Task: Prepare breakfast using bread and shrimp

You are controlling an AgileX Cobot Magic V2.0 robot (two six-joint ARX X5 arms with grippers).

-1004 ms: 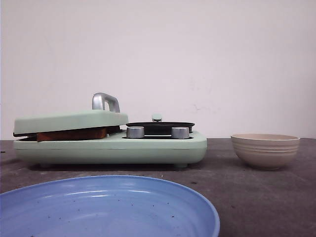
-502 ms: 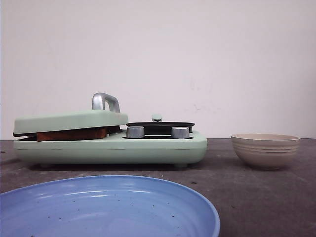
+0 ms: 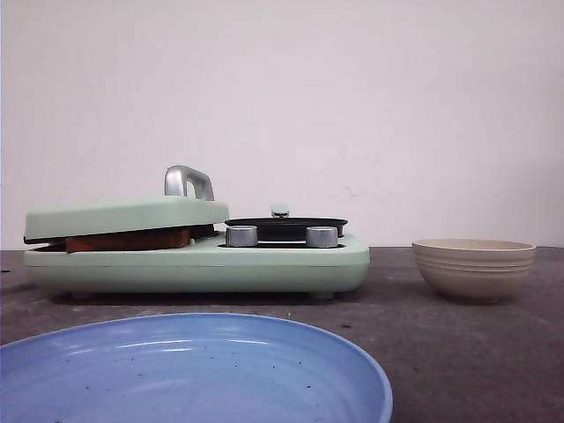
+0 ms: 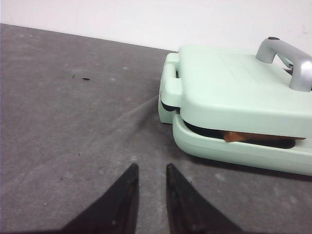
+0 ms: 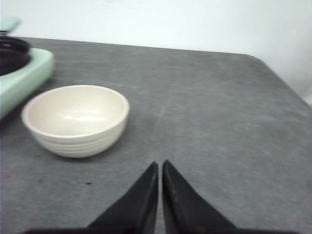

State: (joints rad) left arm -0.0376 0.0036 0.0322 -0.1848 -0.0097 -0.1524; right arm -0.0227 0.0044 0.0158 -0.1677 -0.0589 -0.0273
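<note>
My left claw (image 4: 148,170) hung low over the grey table (image 4: 68,126), its black fingers a narrow slit apart and holding nothing. My right claw (image 5: 160,168) was pressed almost fully closed, also empty. Beyond my left fingers, at the right of that frame, sat the mint-green sandwich maker (image 4: 234,102), its lid lowered on the toasted bread (image 4: 258,137), a brown edge showing in the gap. Beyond my right fingers, at the left, stood the beige bowl (image 5: 75,119). A blue plate (image 3: 189,370) filled the front view's lower left
</note>
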